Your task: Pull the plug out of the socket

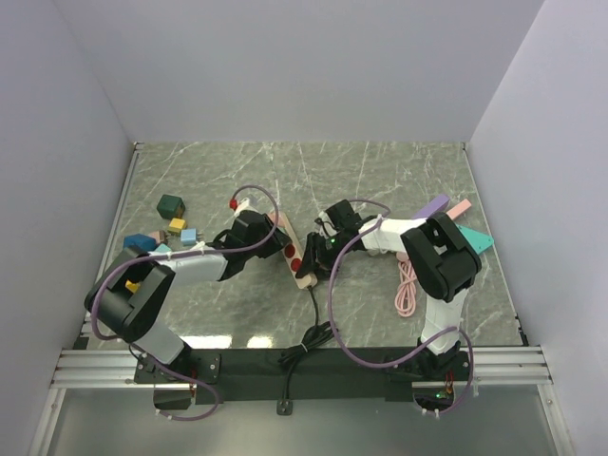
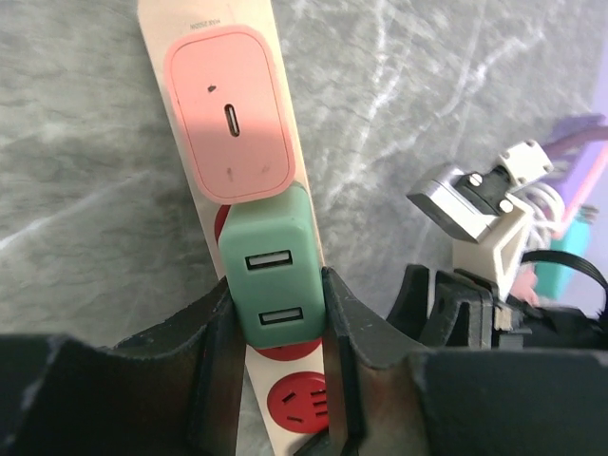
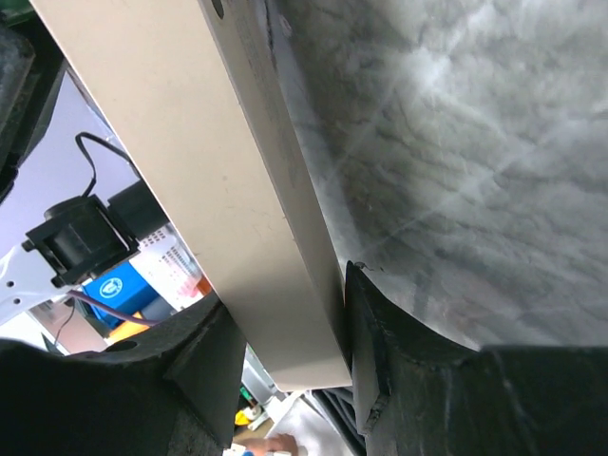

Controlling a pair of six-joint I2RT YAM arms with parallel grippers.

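- Left wrist: left pincer (image 2: 278, 309) is clamping green plug (image 2: 275, 271) by its sides, near end only; plug is sitting seated in power strip (image 2: 209, 14) lying on table (image 2: 85, 142).
- Grip covering so little, pincer is risking sliding off smooth shell, esp. if pulling off-axis.
- Pink charger (image 2: 233, 114) is seemingly touching the plug; tilting could be levering it too.
- Right pincer (image 3: 285, 356) is squeezing strip's body; if that hold is giving, strip is lifting w/ plug, not releasing.

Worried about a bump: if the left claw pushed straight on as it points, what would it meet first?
Probably the power strip beneath the green charger that the left claw grips.
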